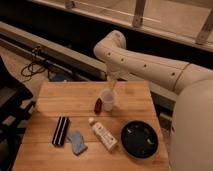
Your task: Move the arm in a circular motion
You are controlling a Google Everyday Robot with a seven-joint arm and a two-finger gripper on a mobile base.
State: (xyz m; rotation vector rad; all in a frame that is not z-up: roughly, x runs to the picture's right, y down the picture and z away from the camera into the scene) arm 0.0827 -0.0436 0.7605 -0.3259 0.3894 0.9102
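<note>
Thick cream-white tubular robot arm (150, 67) reaches from the right over the pale wooden table (50, 95), elbow bent so its narrow gripper (111, 86), open or closed I cannot tell, hangs just above a translucent plastic cup (107, 100), probably for circling room.

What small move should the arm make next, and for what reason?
Probably sweep the gripper sideways along an arc, keeping its height. It hangs right over the white cup, with a small red object beside the cup, so lowering the arm would likely knock them.
</note>
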